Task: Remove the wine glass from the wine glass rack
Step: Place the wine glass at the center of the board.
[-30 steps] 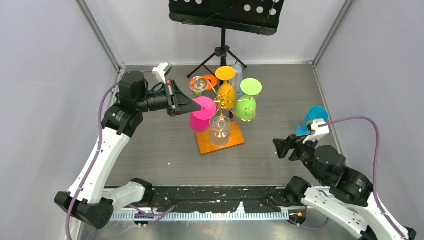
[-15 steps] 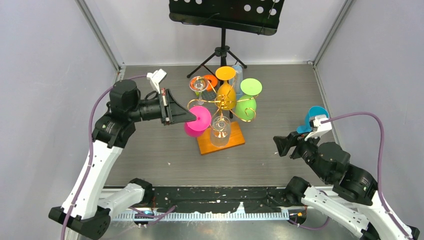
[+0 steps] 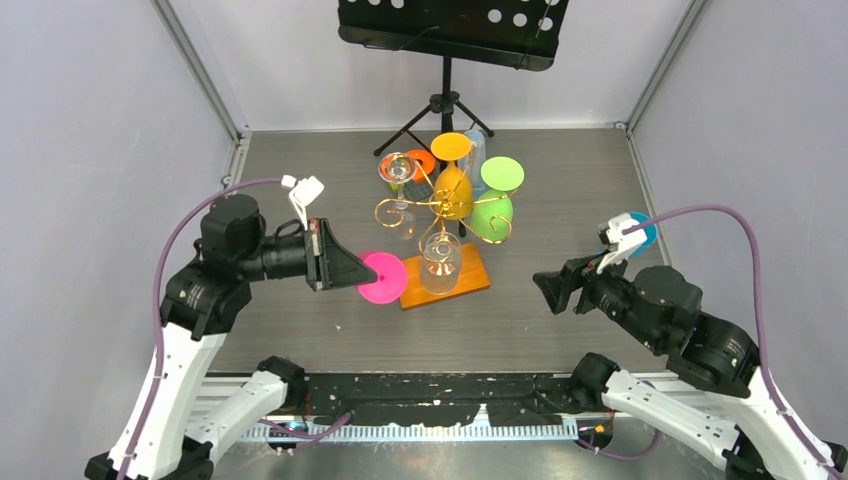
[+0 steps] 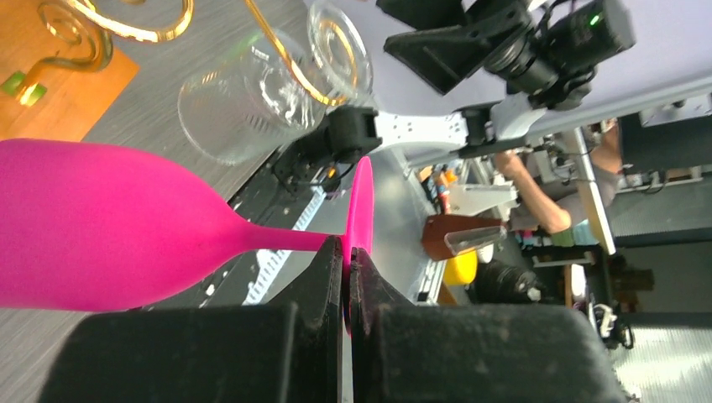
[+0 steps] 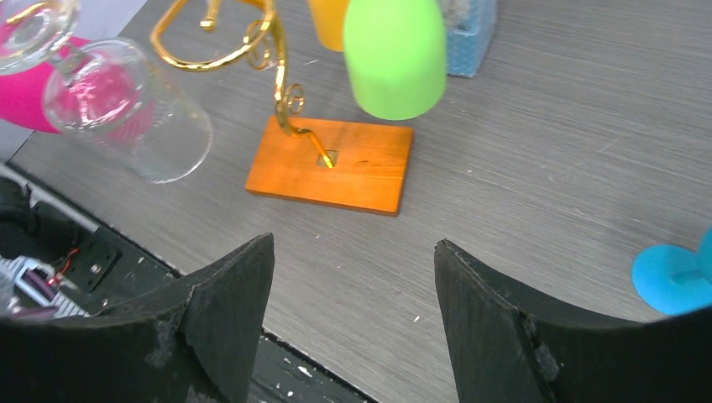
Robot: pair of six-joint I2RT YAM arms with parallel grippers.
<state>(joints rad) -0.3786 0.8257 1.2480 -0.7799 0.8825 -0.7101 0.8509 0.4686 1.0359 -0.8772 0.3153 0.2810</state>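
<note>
Clamping the pink wine glass [image 4: 101, 227] by its foot, left hand [image 4: 347, 252] hangs beside the rack [image 3: 476, 272]; right hand [image 5: 353, 243] gapes.

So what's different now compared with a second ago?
The left gripper, shut on the foot of the pink wine glass, pulled it off the wine glass rack toward the near left. The right gripper, open and empty, drifted left. The rack and the other glasses stayed put.

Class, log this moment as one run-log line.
left gripper: shut on pink wine glass, off rack | right gripper: open, empty | rack: green glass hanging
</note>
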